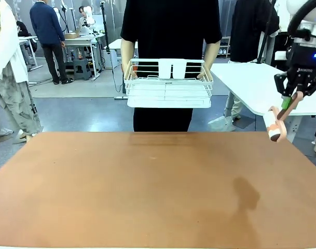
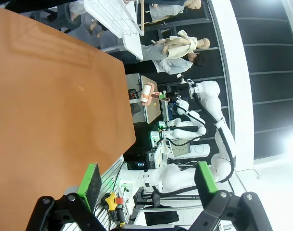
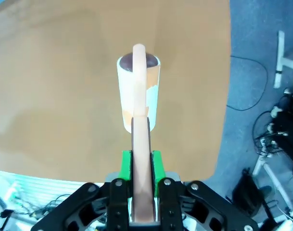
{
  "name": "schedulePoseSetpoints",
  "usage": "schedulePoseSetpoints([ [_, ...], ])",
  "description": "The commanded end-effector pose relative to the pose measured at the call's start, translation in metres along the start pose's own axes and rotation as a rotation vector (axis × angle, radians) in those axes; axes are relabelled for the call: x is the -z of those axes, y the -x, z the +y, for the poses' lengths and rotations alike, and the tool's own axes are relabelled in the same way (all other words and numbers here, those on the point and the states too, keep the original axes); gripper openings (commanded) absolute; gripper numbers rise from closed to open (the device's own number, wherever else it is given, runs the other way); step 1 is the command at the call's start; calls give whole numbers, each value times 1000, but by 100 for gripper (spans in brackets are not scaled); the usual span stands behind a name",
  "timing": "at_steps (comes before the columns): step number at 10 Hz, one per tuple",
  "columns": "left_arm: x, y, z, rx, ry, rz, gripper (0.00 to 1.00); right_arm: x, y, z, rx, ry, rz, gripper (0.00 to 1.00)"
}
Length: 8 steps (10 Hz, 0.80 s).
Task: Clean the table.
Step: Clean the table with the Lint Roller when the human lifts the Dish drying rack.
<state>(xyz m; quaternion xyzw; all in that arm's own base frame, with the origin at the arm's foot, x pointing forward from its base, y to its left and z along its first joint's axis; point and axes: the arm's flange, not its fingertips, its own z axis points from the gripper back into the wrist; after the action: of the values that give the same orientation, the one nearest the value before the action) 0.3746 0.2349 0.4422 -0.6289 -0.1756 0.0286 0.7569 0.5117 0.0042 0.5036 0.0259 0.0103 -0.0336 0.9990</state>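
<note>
The table [image 1: 147,197] has a bare reddish-brown top. My right gripper [image 1: 291,98] hangs above its far right corner, shut on the peach handle of a lint roller [image 1: 274,127]. The roller's white roll points down, clear of the surface. In the right wrist view the handle runs up between the green pads of the gripper [image 3: 141,166] to the roll [image 3: 138,91], with the table [image 3: 64,96] below. In the left wrist view my left gripper [image 2: 148,180] is open with nothing in it, beside the table [image 2: 50,106] edge. The roller [image 2: 147,93] shows far off there.
A person at the far side holds a white wire rack [image 1: 168,83] with both hands above the floor behind the table. A white-topped table [image 1: 261,85] stands at the back right. Other people stand at the back left.
</note>
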Motion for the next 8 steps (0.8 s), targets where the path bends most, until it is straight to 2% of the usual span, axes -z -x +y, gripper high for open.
schedulePoseSetpoints([
  [1, -3, 1, -1, 2, -1, -2, 100, -6, -3, 2, -30, -34, -41, 21],
  [2, -3, 1, -1, 2, -1, -2, 100, -6, -7, 3, -40, -48, -46, 21],
  [3, -3, 1, -1, 2, -1, -2, 100, 1, 1, 0, -5, -3, -9, 21],
  [8, -3, 1, -1, 2, -1, -2, 100, 1, 1, 0, -5, -3, -9, 21],
])
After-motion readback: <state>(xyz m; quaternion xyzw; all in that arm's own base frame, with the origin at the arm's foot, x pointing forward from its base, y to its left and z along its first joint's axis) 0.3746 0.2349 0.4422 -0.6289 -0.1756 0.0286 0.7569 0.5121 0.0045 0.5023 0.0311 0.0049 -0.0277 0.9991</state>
